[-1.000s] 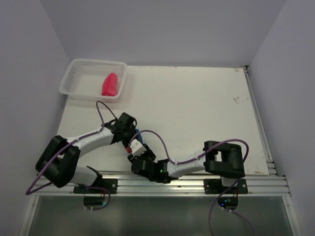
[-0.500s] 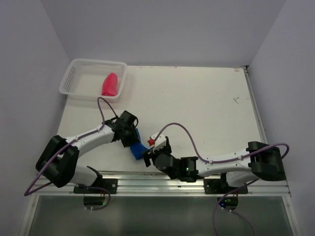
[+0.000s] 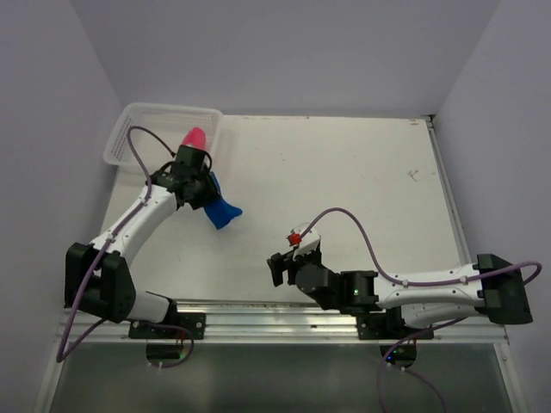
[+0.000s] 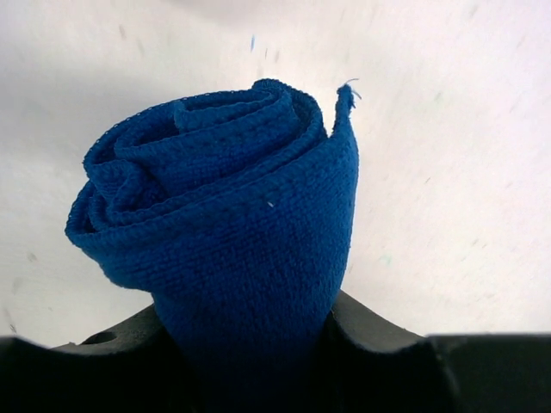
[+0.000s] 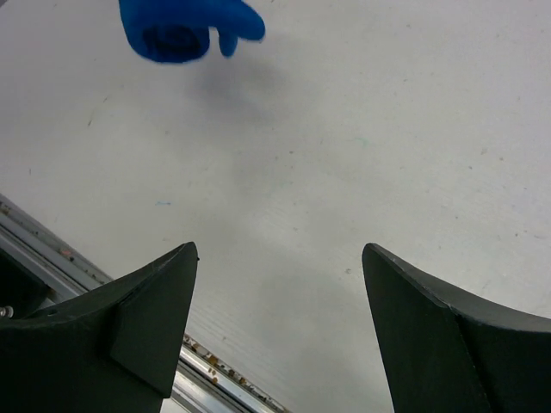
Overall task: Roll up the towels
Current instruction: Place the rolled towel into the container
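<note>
We count two claws. The left claw [image 3: 207, 194] is clamped on the rolled blue towel [image 4: 232, 224] and holds it over the counter [image 3: 344, 181], just beside the one white basket [image 3: 129, 129]. The right claw [image 5: 280, 258] has its fingers wide apart, empty, raised over bare counter. The pink towel [image 3: 194, 139], second of two, lies in the basket. The counter is white and lightly scuffed; the walls [image 3: 284, 52] are pale lilac.

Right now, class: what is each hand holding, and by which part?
The left hand grips the rolled blue towel by one end; the spiral end sticks out free. The right hand is open and holds nothing.
</note>
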Controlling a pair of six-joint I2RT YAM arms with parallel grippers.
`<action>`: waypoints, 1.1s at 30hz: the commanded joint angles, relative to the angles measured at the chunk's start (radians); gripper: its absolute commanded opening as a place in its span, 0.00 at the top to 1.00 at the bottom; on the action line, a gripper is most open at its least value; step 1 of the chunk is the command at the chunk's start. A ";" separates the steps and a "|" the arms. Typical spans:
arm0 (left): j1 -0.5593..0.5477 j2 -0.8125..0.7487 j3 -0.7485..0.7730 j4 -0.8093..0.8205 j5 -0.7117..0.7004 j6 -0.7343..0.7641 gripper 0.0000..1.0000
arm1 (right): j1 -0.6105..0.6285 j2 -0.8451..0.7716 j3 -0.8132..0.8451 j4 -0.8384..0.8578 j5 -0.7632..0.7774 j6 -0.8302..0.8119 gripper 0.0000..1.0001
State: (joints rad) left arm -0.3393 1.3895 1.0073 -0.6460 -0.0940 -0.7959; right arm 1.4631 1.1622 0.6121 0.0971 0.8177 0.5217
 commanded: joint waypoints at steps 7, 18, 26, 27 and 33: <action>0.379 0.204 0.548 -0.030 0.046 0.181 0.64 | -0.131 -0.145 -0.005 -0.158 -0.040 0.017 0.19; 0.643 0.584 0.838 0.055 0.220 0.146 0.67 | -0.331 -0.095 0.020 -0.165 -0.190 0.014 0.18; 0.652 0.782 0.961 0.077 0.247 0.153 0.64 | -0.365 -0.021 0.006 -0.157 -0.249 0.080 0.18; 0.651 0.796 0.964 0.081 0.249 0.152 0.64 | -0.375 -0.010 0.009 -0.157 -0.253 0.077 0.18; 0.655 0.862 0.939 0.131 0.241 0.135 0.63 | -0.417 0.057 0.029 -0.126 -0.299 0.075 0.18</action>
State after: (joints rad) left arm 0.3111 2.2303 1.9137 -0.5888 0.1276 -0.6609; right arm 1.0615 1.1973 0.6056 -0.0597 0.5488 0.5835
